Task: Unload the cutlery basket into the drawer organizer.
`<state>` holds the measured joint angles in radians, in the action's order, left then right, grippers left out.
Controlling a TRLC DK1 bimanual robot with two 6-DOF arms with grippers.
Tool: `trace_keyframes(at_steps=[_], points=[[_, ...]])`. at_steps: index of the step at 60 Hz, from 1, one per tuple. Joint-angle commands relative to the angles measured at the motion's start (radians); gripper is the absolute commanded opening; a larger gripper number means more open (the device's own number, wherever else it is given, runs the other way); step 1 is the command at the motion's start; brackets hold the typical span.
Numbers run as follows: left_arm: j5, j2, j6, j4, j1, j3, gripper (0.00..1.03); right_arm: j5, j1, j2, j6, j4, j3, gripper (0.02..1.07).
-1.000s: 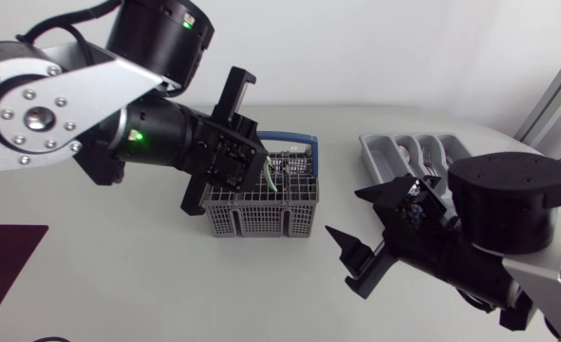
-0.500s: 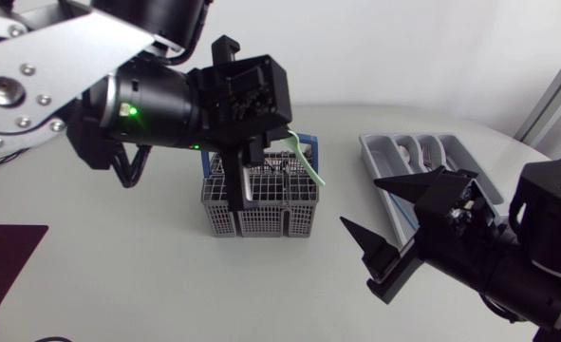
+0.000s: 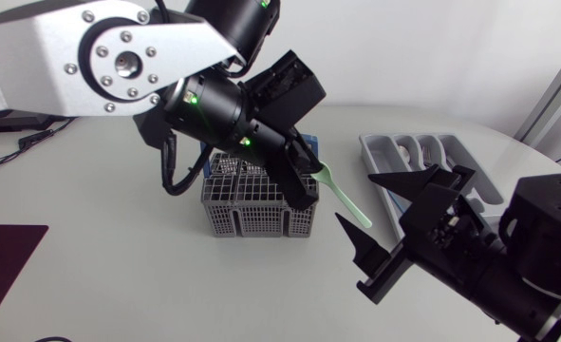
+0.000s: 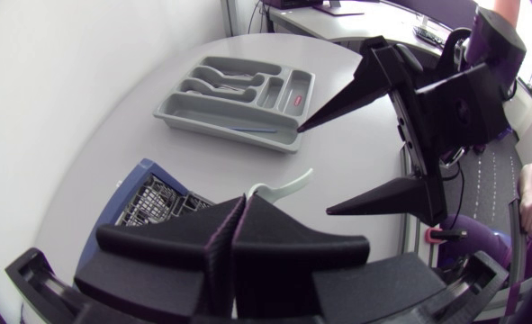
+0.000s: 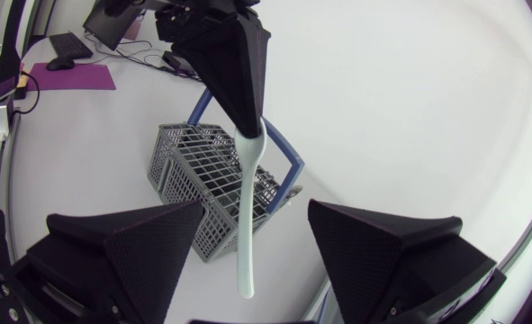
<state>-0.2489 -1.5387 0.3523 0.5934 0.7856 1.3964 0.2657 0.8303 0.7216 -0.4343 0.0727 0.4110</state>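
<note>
My left gripper [image 3: 306,186] is shut on one end of a pale green plastic utensil [image 3: 348,204], held in the air just right of the grey wire cutlery basket [image 3: 259,215] with its blue handle. The utensil [image 5: 246,225] slants down between the fingers of my right gripper [image 3: 354,197], which stand wide apart and do not touch it. In the left wrist view the shut fingers [image 4: 232,236] hide only the gripped end of the utensil [image 4: 281,186]. The grey drawer organizer [image 3: 371,152] lies at the back right with some cutlery in it.
A dark purple mat [image 3: 5,258] lies at the table's front left corner. The organizer [image 4: 186,110] sits close to the table's rounded right edge. More cutlery stands in the basket [image 4: 154,203].
My left arm lifted the green utensil out of the basket and swung it rightward. That brought it to my right gripper, so the utensil now lies between its open fingers.
</note>
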Motion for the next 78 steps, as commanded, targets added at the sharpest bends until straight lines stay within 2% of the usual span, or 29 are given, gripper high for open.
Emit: trace_keyframes(at_steps=[1,8,15,27,39,44,58,78], points=[[-0.027,-0.034,-0.084,0.02,-0.011,0.047,0.18,0.02,0.009,0.027,-0.037,0.038,-0.034,0.75],[-0.061,-0.055,-0.138,0.045,-0.026,0.065,0.18,0.053,0.027,0.056,-0.063,0.09,-0.047,0.61],[-0.076,-0.063,-0.157,0.068,-0.032,0.076,0.18,0.073,0.033,0.087,-0.083,0.128,-0.046,0.51],[-0.09,-0.063,-0.182,0.077,-0.031,0.078,0.18,0.086,0.033,0.141,-0.096,0.168,-0.041,0.46],[-0.095,-0.064,-0.188,0.08,-0.031,0.076,0.18,0.096,0.033,0.167,-0.101,0.196,-0.04,0.3],[-0.098,-0.066,-0.188,0.082,-0.029,0.073,0.18,0.099,0.035,0.17,-0.103,0.202,-0.038,0.29],[-0.116,-0.066,-0.202,0.085,-0.028,0.075,0.18,0.107,0.039,0.193,-0.103,0.205,-0.032,0.13],[-0.142,-0.066,-0.205,0.091,-0.031,0.075,0.19,0.115,0.043,0.2,-0.106,0.199,-0.024,0.09]])
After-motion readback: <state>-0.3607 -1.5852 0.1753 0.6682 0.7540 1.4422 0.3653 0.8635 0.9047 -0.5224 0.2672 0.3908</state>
